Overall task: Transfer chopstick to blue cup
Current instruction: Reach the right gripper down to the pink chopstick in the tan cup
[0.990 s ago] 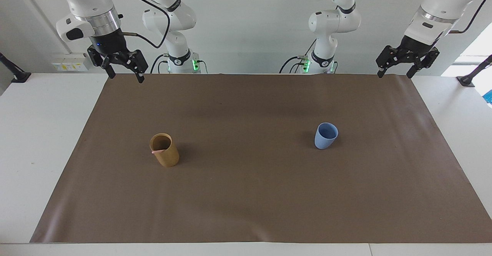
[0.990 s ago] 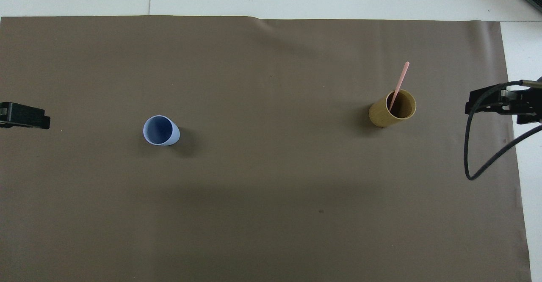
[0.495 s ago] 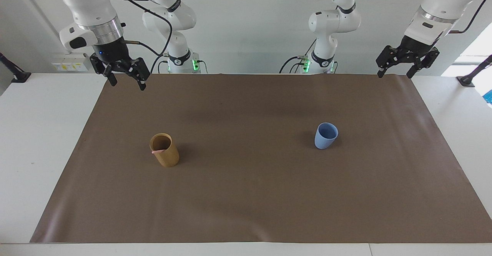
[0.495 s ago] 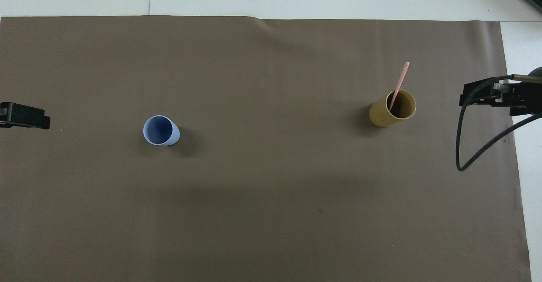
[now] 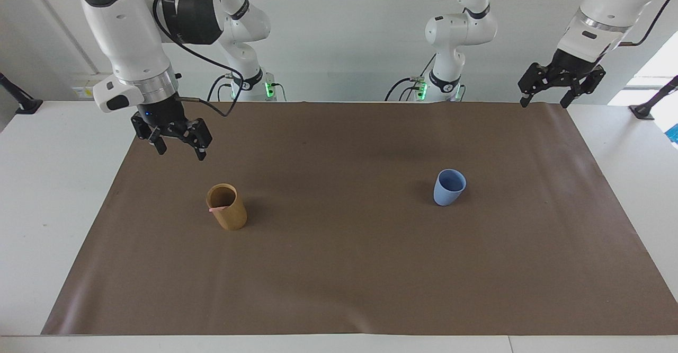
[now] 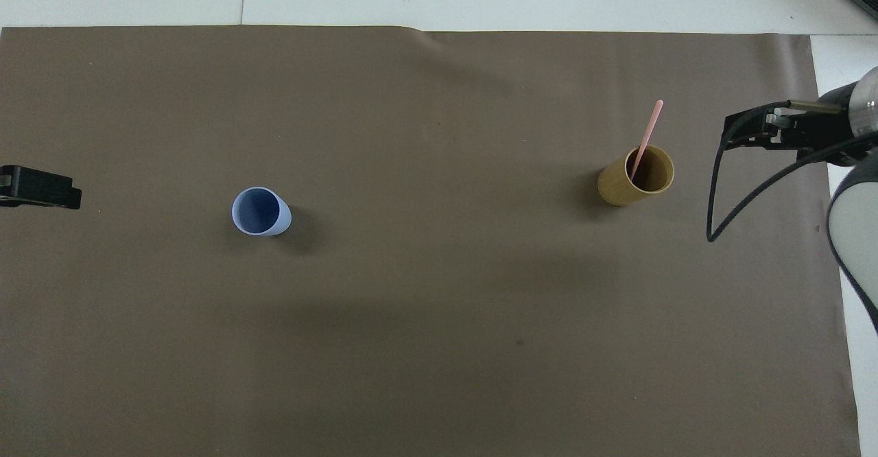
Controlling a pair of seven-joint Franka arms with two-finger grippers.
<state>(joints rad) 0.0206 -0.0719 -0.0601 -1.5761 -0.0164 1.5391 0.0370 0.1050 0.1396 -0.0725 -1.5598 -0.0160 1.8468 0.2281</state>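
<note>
While the chopstick (image 6: 645,139) stands untouched in the tan cup (image 5: 227,208), you are at the opening step, the reach. It leans with its lower end inside the cup and its upper end sticking out over the rim, and nothing grips it. Your right gripper (image 5: 179,147) hangs in the air over the brown mat (image 5: 339,268), with the tan cup near it but not under it; its fingers point down, stand apart and hold nothing. The right arm comes down steeply from a raised elbow, the wrist roughly vertical and turned a little, a black cable looping off its side. By my judgement, the next move calls for you to carry this gripper over the cup's mouth, line the open fingers up on either side of the stick's free upper end, and lower only as far as that end, staying off the rim. The stick is thin, so the fingers will need to close almost fully. The blue cup (image 5: 449,186) stands upright and well away from this gripper, toward the left arm's end of the table. Your left gripper (image 5: 546,97) waits there, raised over the middle of the mat's end edge, fingers apart and empty.
</note>
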